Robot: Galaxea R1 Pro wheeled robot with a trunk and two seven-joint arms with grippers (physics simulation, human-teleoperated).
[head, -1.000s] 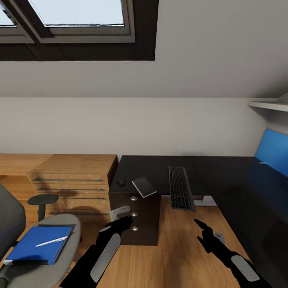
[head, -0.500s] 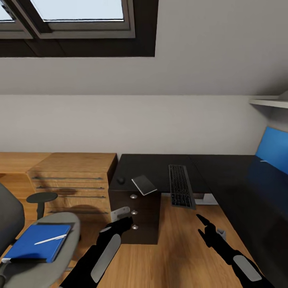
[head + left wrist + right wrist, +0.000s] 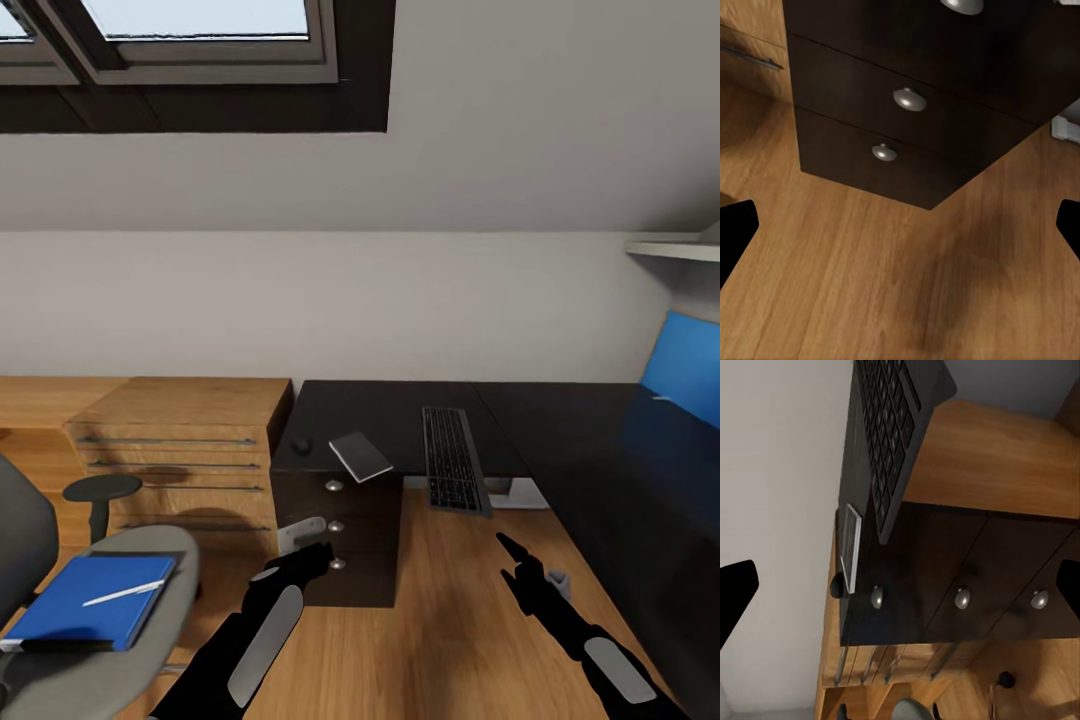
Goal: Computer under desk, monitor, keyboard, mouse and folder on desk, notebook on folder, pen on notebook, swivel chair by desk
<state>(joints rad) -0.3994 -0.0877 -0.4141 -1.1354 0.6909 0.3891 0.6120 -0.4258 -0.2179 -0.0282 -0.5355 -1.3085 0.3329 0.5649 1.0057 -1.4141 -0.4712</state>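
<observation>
Hanging low over the wood floor (image 3: 440, 640), both grippers held nothing. The left gripper (image 3: 305, 540) had its jaws spread wide before the black drawer unit (image 3: 340, 540), whose round knobs (image 3: 910, 99) showed in its wrist view. The right gripper (image 3: 520, 565) also had its jaws wide apart, below the table's (image 3: 400, 425) front edge.

On the table, the keyboard (image 3: 452, 458) lay with its near end jutting over the edge. Just left of it, apart, sat the notebook (image 3: 360, 456), one corner overhanging the drawer unit. A small dark mouse (image 3: 301, 446) sat near the left edge, beside the notebook. A blue panel (image 3: 685, 370) stood at the far right.

Well to the left, the chair (image 3: 150, 590) carried the folder (image 3: 85, 603) on its seat, with the pen (image 3: 123, 592) lying across it. A light-wood cabinet (image 3: 180, 440) stood touching the table.
</observation>
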